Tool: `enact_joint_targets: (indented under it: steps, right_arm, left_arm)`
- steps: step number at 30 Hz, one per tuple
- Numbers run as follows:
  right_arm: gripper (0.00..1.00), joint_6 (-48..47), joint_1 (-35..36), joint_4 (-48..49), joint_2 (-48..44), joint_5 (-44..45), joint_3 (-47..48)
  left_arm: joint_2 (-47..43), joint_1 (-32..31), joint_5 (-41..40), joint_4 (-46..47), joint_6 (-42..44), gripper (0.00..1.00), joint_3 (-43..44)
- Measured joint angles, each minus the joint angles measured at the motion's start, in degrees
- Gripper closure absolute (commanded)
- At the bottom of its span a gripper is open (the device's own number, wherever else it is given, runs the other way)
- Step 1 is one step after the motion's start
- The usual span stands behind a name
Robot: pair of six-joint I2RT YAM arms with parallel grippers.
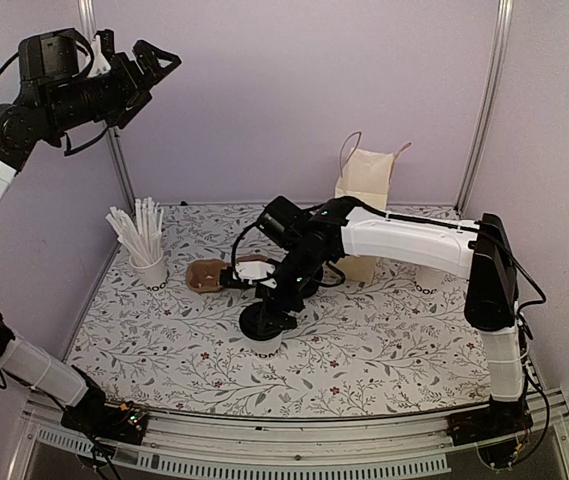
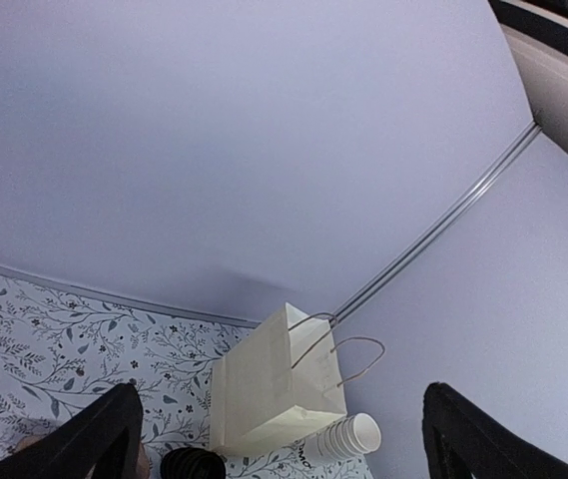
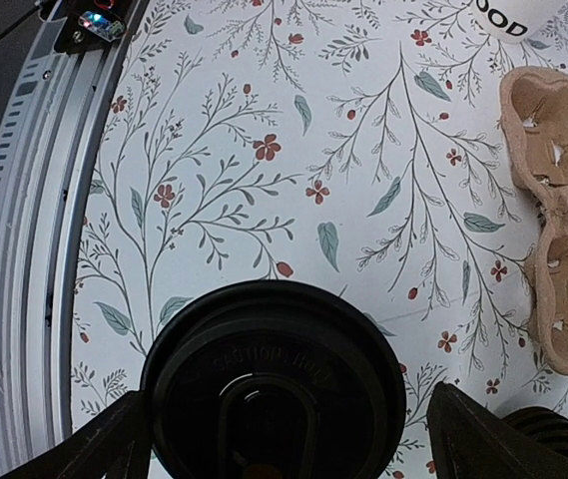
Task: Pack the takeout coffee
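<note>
The takeout coffee (image 1: pixel 266 335) stands upright on the table (image 1: pixel 394 335), around the middle of it and somewhat closer to the near edge than the far one. Its black lid (image 3: pixel 274 379) fills the lower part of the right wrist view, seen from straight above.

The right arm reaches in from the right side of the table, and the right end effector (image 1: pixel 272 305) hangs directly over the cup. Its jaws are spread wide, one finger (image 3: pixel 114 439) on each side of the lid. Whether either finger touches the lid or the cup wall cannot be made out, and the cup rests on the table.

The left arm is lifted high above the table's left edge. The left end effector (image 1: pixel 150 66) is in the air with its jaws wide apart and nothing between them.

A brown pulp cup carrier (image 1: pixel 205 275) lies just beyond the coffee, toward the left. A white cup of stir sticks (image 1: pixel 150 268) stands near the left edge. A cream paper bag (image 1: pixel 369 185) with loop handles stands upright at the far edge, right of the middle. A stack of white cups (image 2: pixel 343 436) sits beside the bag, toward the right edge, partly hidden by the right arm in the top view.
</note>
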Motion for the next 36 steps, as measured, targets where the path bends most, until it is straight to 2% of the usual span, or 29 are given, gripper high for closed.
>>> enact_joint_targets:
  steps: [20, 36]
  right_arm:
    - [0.02, 0.0, 0.0, -0.1, 0.0, 0.3, 0.0]
    - [0.02, -0.1, 0.0, -0.7, 0.0, 0.2, 0.0]
  left_arm:
    - [1.2, 0.0, 6.1, 3.0, -0.4, 0.0, -0.8]
    - [-0.4, 0.0, 5.3, 4.1, 1.0, 0.0, -1.9]
